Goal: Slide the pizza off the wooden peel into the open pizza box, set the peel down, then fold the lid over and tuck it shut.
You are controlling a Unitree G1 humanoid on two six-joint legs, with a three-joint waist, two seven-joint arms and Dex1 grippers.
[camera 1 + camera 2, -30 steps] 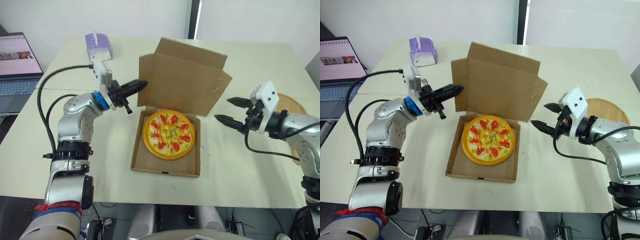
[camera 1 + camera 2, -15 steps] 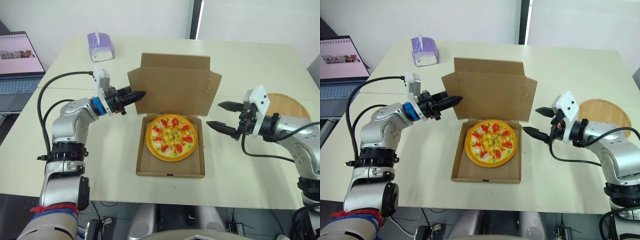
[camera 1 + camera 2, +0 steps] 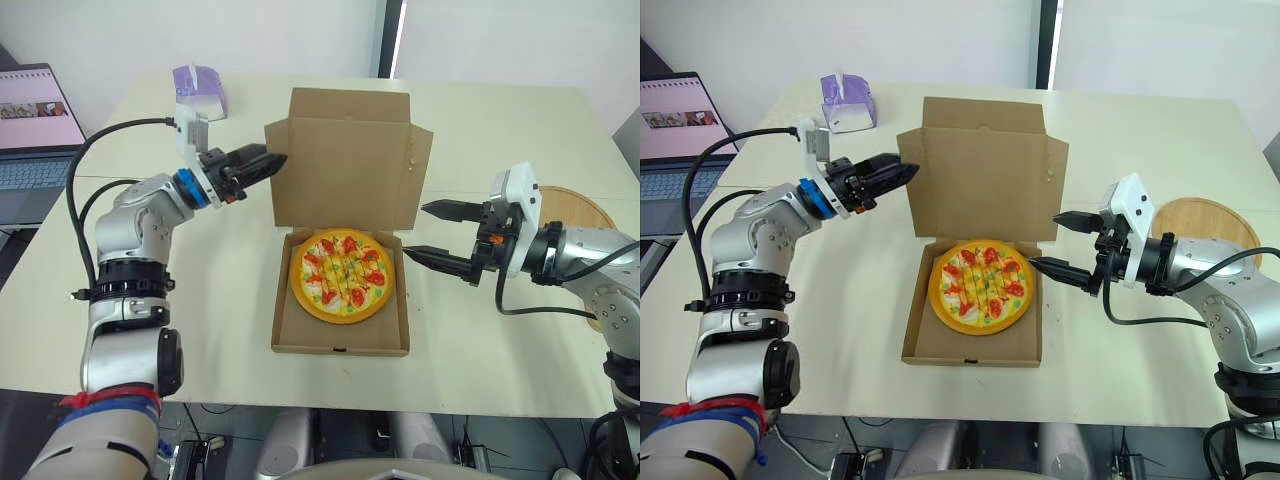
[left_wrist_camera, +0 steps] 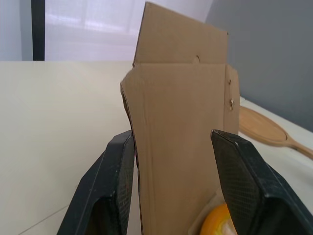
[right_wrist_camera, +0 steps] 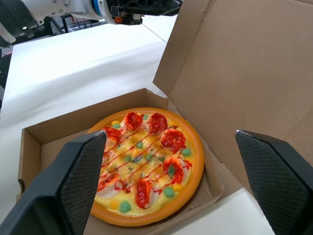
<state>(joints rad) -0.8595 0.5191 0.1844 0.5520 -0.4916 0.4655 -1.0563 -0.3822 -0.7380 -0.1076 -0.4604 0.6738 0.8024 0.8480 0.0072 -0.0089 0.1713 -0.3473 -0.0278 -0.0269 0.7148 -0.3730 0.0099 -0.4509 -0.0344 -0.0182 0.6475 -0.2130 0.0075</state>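
No legible text, label, brand, number or sign noted, laptop screen (image 3: 35, 106) well to the outer side of the left claw (image 3: 278, 159) shows pink page content too small to read, pizza box lid (image 3: 345, 170) just ahead of that claw plain brown cardboard

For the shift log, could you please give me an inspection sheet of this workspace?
Surface: cream table, no spills seen.
Job's things: pizza lies in the pizza box; lid stands upright; wooden peel lies on the table at the robot's right.
Clutter: purple tissue box at the far left.
End effectors: left end effector open at the lid's left edge; right end effector open beside the box's right side.
Cables: left-arm cable and right-arm cable, both black, hang in loops.
Surroundings: open laptop beyond the table's left edge.
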